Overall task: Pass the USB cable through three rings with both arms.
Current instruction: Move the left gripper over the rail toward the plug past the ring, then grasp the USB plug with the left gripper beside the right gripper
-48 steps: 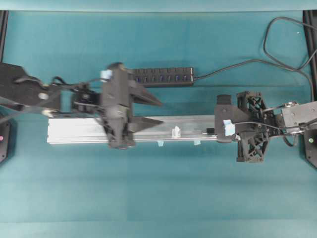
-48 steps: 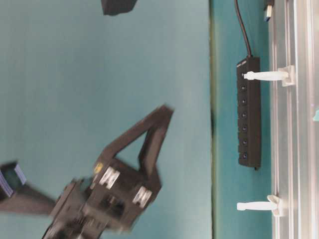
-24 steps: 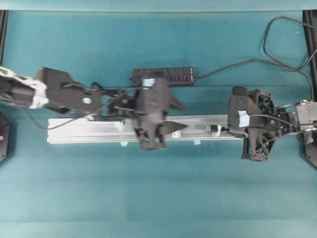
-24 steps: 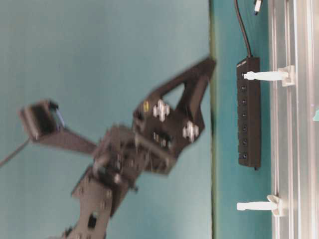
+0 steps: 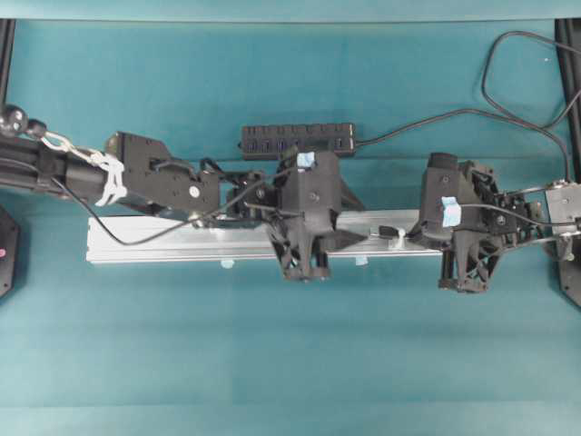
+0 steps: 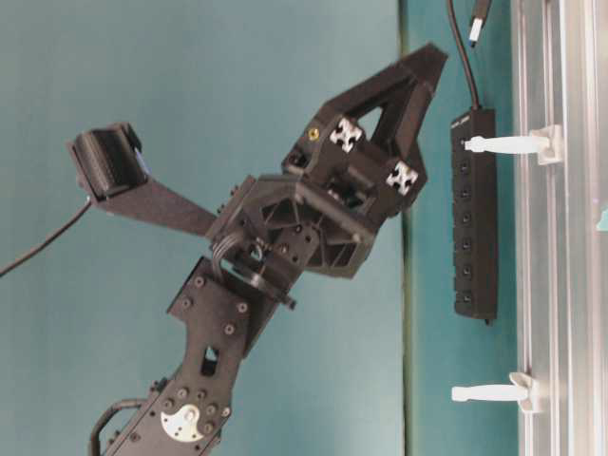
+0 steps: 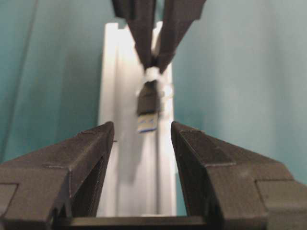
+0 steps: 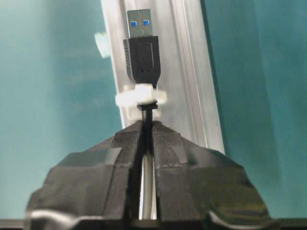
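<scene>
The USB cable's black plug [image 8: 141, 52] with its metal tip sticks out past one whitish ring [image 8: 141, 96] on the silver rail [image 8: 168, 72]. Just behind that ring my right gripper [image 8: 147, 125] is shut on the thin cable. In the overhead view the plug [image 5: 386, 231] lies between both grippers, beside the ring [image 5: 399, 238]. My left gripper [image 7: 142, 127] is open and faces the plug [image 7: 148, 103] head-on, a short gap away, its fingers apart on either side of the line. Two more rings [image 6: 503, 144] [image 6: 484, 392] stand on the rail in the table-level view.
A black multi-port hub [image 5: 300, 138] lies behind the rail [image 5: 154, 241], with its own cable curling to the back right. Small pale blue tabs [image 5: 361, 261] sit along the rail's front edge. My left arm [image 5: 163, 186] stretches over the rail's left half.
My left arm has swept right along the rail, and its open gripper now sits close in front of the plug. The right gripper has stayed shut on the cable.
</scene>
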You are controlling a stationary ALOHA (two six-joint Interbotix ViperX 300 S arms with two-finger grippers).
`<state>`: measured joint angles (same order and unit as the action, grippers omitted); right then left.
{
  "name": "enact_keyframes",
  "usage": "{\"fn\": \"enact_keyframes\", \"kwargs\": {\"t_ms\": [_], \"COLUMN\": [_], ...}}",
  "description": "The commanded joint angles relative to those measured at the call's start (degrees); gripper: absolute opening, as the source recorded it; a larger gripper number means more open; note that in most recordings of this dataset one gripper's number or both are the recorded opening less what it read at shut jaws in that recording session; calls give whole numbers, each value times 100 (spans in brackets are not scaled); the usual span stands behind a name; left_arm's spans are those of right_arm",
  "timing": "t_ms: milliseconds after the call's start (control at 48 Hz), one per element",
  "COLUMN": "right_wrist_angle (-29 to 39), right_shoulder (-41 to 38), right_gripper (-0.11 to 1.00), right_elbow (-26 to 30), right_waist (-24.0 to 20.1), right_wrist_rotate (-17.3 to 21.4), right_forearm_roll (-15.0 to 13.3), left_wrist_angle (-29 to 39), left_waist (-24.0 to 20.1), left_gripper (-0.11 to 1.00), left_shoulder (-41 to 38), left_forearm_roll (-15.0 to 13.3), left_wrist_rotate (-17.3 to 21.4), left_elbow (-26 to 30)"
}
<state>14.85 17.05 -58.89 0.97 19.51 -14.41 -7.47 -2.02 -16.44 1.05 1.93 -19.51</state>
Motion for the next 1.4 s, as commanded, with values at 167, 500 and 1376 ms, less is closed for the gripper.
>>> {"fn": "enact_keyframes", "kwargs": {"t_ms": [167, 500, 1376], "right_wrist_angle": [-62, -264, -281], "right_shoulder": [9, -9, -9], "right_gripper": [-9, -9, -9], "right_elbow": [53, 53, 18], "right_waist": [18, 18, -18], "right_wrist_rotate": [62, 53, 26], "right_forearm_roll": [-9, -9, -35], "left_wrist_angle": [-70, -62, 255], "left_waist": [88, 9, -44], "left_gripper": [56, 57, 90], "left_shoulder": [-220, -404, -563], "left_forearm_roll": [9, 18, 9], "left_wrist_rotate": [-220, -281, -466], "left_elbow": [246, 466, 703]}}
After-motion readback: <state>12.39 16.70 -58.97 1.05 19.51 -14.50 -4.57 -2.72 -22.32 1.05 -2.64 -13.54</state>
